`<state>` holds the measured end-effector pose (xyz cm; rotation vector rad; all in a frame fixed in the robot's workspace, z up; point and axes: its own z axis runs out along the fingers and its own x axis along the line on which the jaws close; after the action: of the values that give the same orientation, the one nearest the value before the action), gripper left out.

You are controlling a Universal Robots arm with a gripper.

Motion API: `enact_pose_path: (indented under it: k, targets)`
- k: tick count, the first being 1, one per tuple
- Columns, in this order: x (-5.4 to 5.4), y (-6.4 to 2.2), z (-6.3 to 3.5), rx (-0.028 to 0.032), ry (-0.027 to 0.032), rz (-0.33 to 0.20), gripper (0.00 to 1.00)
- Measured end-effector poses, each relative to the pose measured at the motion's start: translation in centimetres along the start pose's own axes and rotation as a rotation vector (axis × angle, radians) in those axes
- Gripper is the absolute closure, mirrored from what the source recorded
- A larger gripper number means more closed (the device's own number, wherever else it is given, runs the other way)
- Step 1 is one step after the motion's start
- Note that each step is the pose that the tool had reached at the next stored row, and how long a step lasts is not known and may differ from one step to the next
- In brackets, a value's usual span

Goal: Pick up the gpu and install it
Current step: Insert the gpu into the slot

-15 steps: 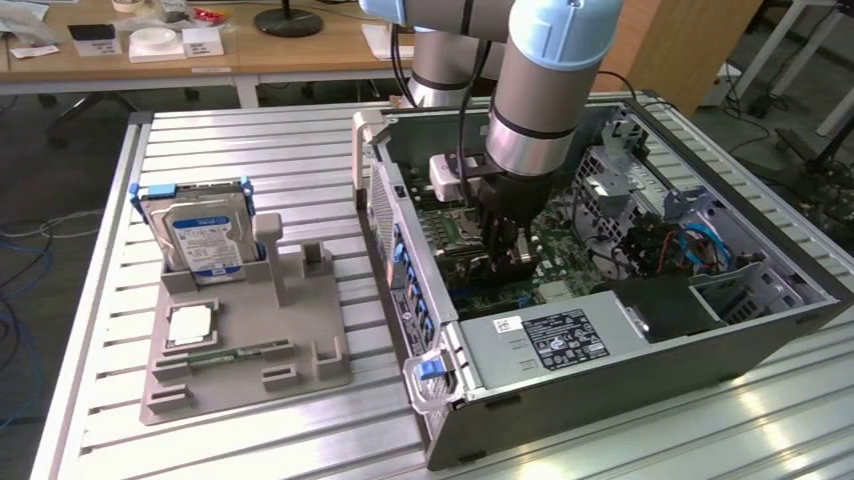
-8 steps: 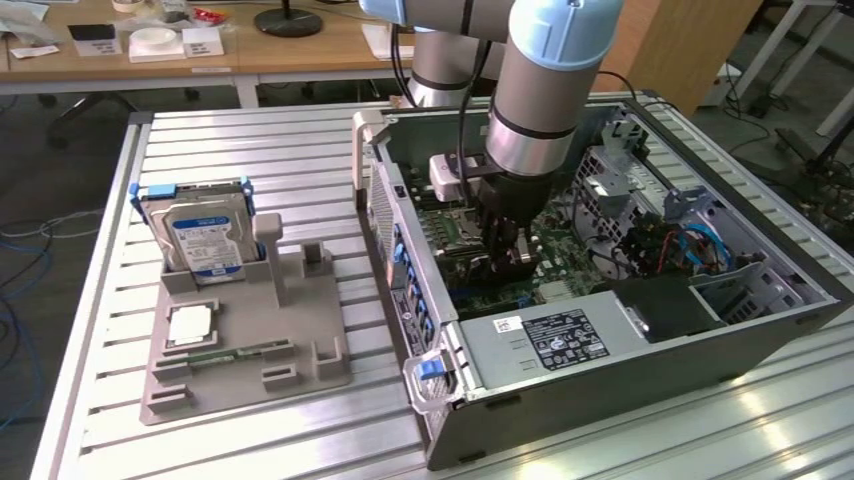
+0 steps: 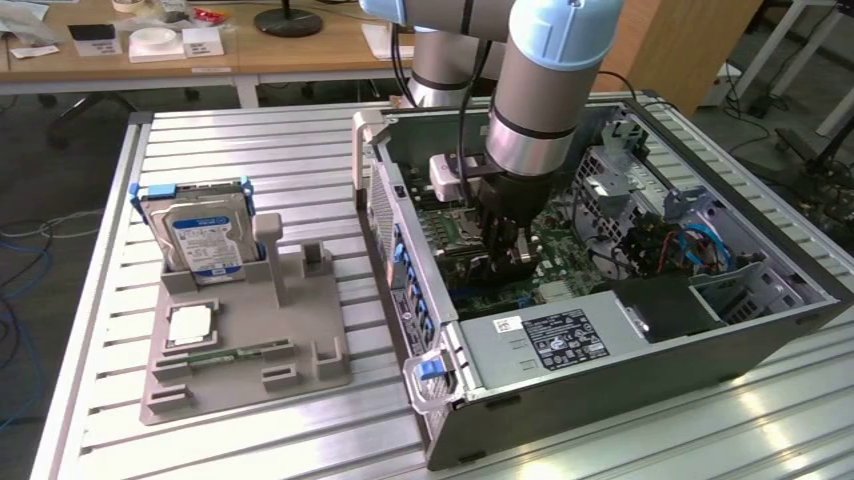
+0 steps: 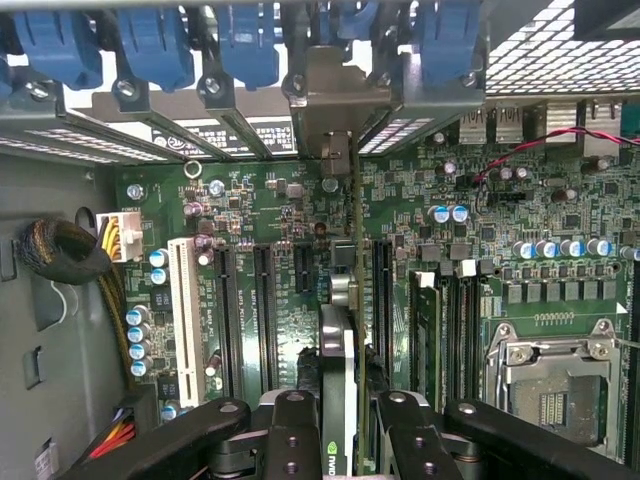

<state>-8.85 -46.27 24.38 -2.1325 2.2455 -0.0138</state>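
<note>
1. Ribbed aluminium table (image 3: 267,140) fills the middle of a lab room, with wooden desks behind it; an open computer case (image 3: 601,340) lies on its side toward the table's far-right edge, and a grey parts holder (image 3: 254,340) sits near the table's left edge.
2. On that holder a hard drive (image 3: 200,240) with a blue-white label stands upright in its cradle, well apart from the case.
3. Down inside the case, the gripper (image 3: 507,262) hangs over the motherboard (image 4: 480,250), close to the case's rear wall with its blue slot latches (image 4: 150,45).
4. Its black fingers (image 4: 295,435) are pinched narrow on the gpu (image 4: 340,400), which stands on edge between them.
5. The gpu looks thin and dark edge-on, with a green logo near the fingers and its silver bracket (image 4: 335,110) reaching up to the rear slot openings.
6. My worry: the card sits among several long black slots (image 4: 262,300), so a slight sideways offset or tilt could press its edge onto the board beside the slot, or catch the bracket on the rear wall.
7. Whether it is fully seated, I cannot tell.
</note>
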Motion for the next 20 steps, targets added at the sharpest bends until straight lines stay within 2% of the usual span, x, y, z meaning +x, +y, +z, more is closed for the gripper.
enact_pose_path:
  k: [20]
  targets:
    - [0.02, 0.01, 0.09, -0.0007, 0.0019, 0.0, 0.73]
